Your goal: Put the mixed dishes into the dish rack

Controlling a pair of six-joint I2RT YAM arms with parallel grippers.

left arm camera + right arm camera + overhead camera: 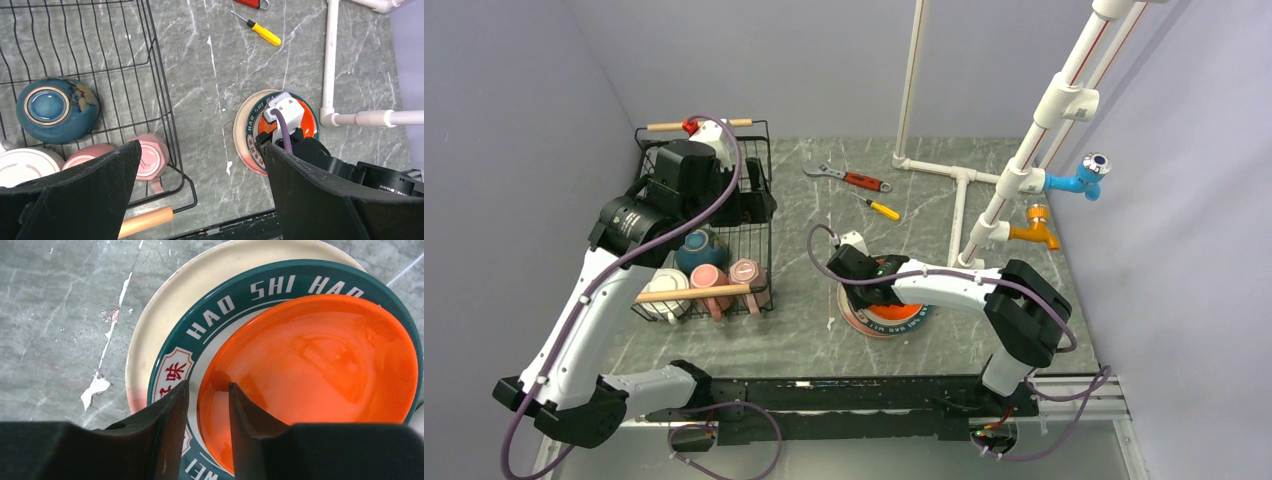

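Note:
The dish rack (pixel 768 190) stands at the back left and holds a teal bowl (pixel 699 248), two pink mugs (pixel 707 280) (pixel 746 272) and a white mug (pixel 664 305), all upside down. My left gripper (pixel 200 195) is open and empty, high above the rack's near right corner (pixel 160 85). The orange-red plate (pixel 310 360) lies on the lettered-rim plate (pixel 160 335) on the table, in the middle. My right gripper (pixel 207 386) is low over them and open by a narrow gap. One finger is inside the orange plate's rim and the other outside it.
A red-handled wrench (pixel 849 178) and a yellow-handled screwdriver (pixel 879 207) lie behind the plates. A white pipe frame (pixel 964 190) with a blue tap (pixel 1079 178) and an orange tap (pixel 1039 228) stands at the back right. Walls close in on both sides.

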